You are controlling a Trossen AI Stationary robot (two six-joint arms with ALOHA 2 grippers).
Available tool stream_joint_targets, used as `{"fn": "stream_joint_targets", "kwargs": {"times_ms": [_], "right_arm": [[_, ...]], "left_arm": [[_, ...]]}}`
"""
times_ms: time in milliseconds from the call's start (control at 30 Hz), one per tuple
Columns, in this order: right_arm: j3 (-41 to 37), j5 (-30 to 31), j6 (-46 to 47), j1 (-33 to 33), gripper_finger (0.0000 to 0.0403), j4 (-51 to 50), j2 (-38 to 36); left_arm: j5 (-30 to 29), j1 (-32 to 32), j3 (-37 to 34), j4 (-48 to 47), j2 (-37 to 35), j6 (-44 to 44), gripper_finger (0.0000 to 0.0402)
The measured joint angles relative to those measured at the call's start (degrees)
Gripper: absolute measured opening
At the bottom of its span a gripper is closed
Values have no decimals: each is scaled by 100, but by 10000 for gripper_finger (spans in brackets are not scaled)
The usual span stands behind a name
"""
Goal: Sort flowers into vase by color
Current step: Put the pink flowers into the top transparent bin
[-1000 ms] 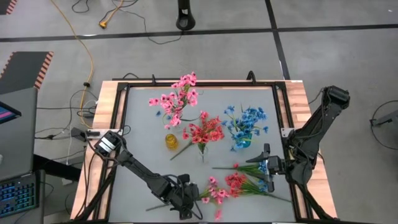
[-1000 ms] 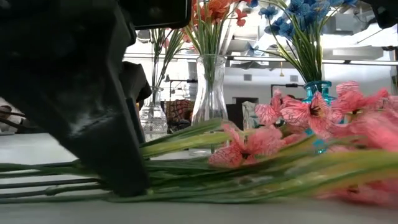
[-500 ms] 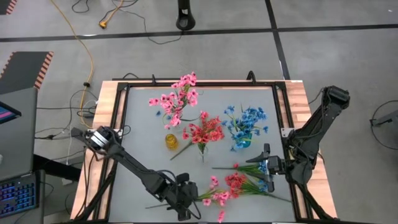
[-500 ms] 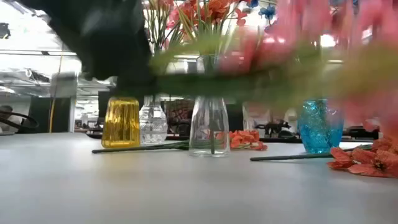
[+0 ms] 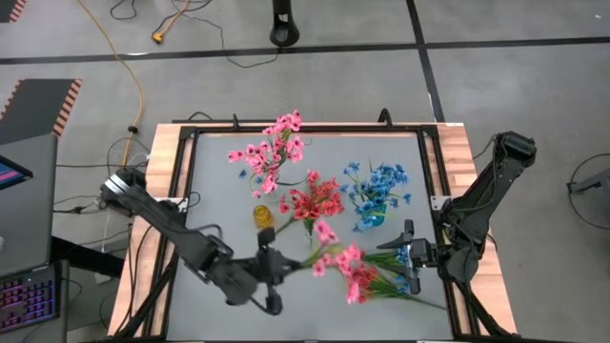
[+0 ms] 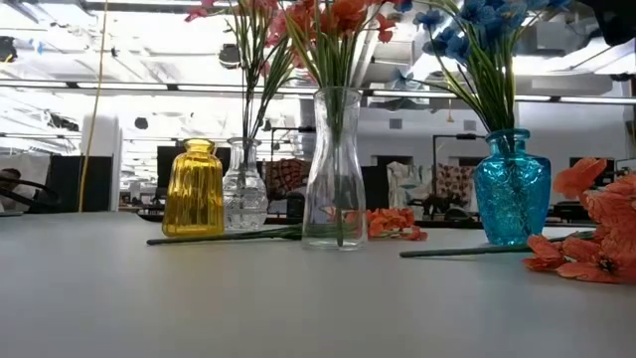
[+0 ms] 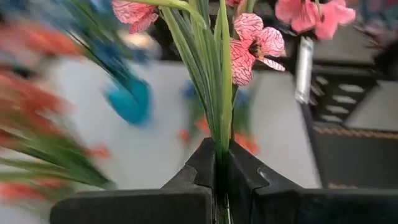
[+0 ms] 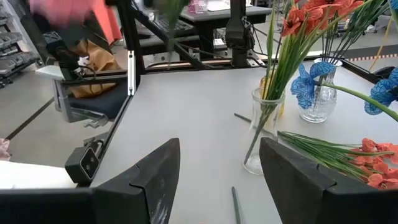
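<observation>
My left gripper hovers over the table's near middle, shut on a pink flower spray. The spray's blossoms fan out beyond the fingers. My right gripper waits open at the right, beside green-stemmed coral-red flowers lying flat on the table. Four vases stand mid-table. They are a yellow one, a cut-glass one with pink flowers, a tall clear one with coral-red flowers, and a blue one with blue flowers. My left gripper pinches the spray's bundle of thin green stems and leaves between its two fingers. The spray runs on ahead of the fingers, toward the table's right. It is lifted clear of the table, and the blossoms stand beyond and above the fingertips.
A loose green stem lies on the table in front of the yellow and cut-glass vases. A black frame rail and wooden border edge the table. The grey tabletop near the front shows bare.
My left gripper has risen from the table near its front edge and drawn toward the middle. It has tipped up from pointing steeply down to a shallower downward slant. The pink spray has come up with it, lifted clear of the flowers left lying on the table.
</observation>
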Motion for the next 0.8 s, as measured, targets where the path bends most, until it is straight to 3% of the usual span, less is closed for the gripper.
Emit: {"fn": "stream_joint_targets", "kwargs": {"times_ms": [167,367,800], "right_arm": [[0,2,0,0,249,-8,-1],[0,2,0,0,249,-27,1],[0,4,-2,-1,249,-32,1]], "left_arm": [[-825,-60,-314,444,-556,762,1],[-859,-42,-1422,1779,-1324,1472,0],[41,133,-4834,7948,-3437,4934,0]]}}
